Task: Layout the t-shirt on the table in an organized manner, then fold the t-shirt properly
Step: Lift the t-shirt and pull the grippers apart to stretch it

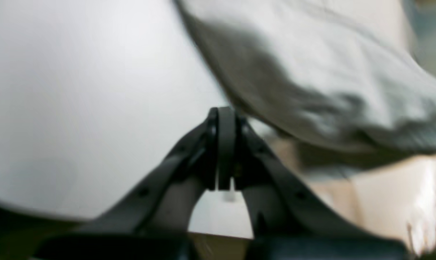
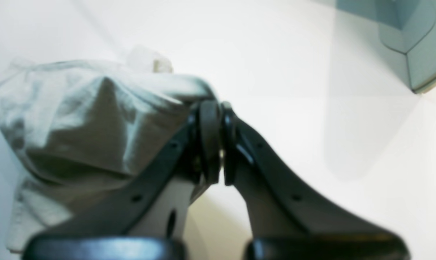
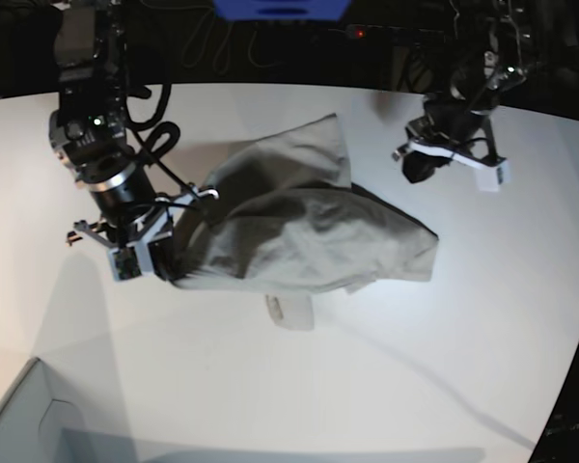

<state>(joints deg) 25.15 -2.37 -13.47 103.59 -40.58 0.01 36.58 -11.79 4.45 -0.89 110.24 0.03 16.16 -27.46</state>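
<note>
The t-shirt (image 3: 309, 222) lies bunched and creased in the middle of the white table (image 3: 463, 328), with one corner drawn toward the view's left. My right gripper (image 3: 174, 268) is shut on that corner. In the right wrist view the cloth (image 2: 80, 122) runs straight into the closed fingertips of the right gripper (image 2: 215, 108). My left gripper (image 3: 417, 166) hovers off the shirt's far right side. Its jaws (image 1: 225, 121) are pressed together with nothing between them, and the blurred t-shirt (image 1: 311, 79) lies beyond them to the right.
A pale grey box corner (image 3: 19, 424) sits at the near left of the table and shows again (image 2: 409, 39) in the right wrist view. A small whitish piece (image 3: 289, 311) pokes out under the shirt's near edge. Dark cables and equipment line the back.
</note>
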